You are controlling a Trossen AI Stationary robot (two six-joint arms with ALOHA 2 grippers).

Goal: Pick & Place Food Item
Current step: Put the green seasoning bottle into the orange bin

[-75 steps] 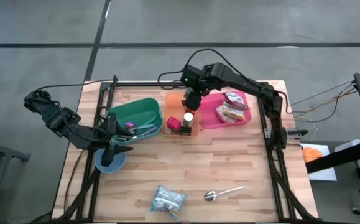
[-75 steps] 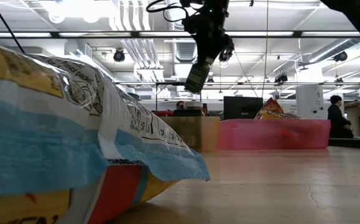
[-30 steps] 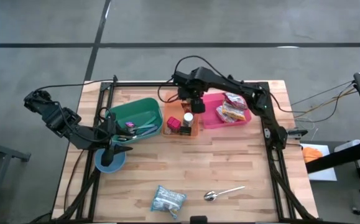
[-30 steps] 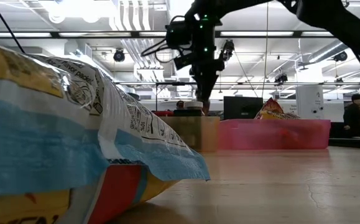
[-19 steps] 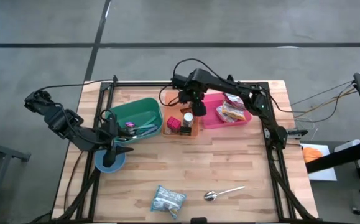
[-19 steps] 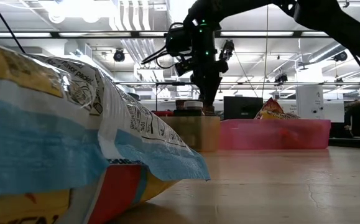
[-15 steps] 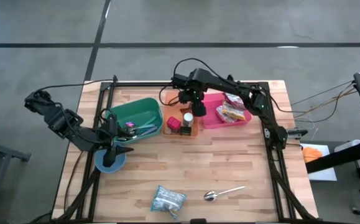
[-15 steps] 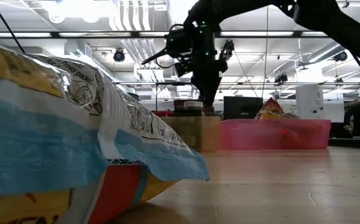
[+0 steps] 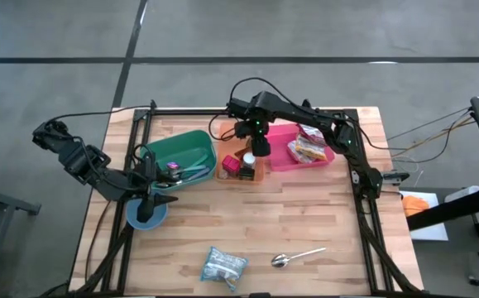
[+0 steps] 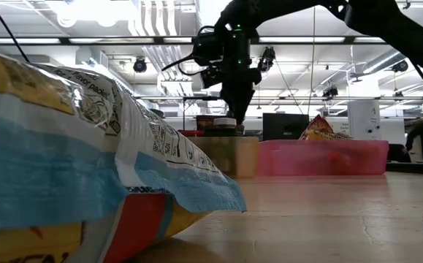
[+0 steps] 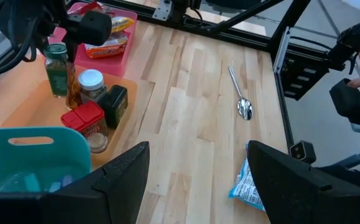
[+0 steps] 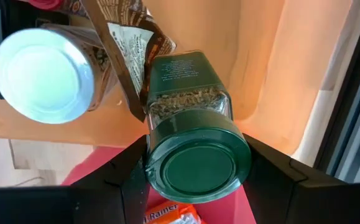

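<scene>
Right wrist view, right tool (image 12: 195, 168) pinching green-lidded spice jar (image 12: 192, 124), left tool (image 11: 192, 180) spread.

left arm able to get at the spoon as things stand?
Probably yes. The spoon lies alone on bare wood, nothing over it. The left gripper, jaws open, hangs by the teal bin.

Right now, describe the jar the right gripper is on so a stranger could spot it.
Find the orange tray between the teal bin and pink bin. The jar stands inside it, between the right gripper's fingers. Unlike the white-lidded jar beside it, it has a dark green lid and label.
</scene>
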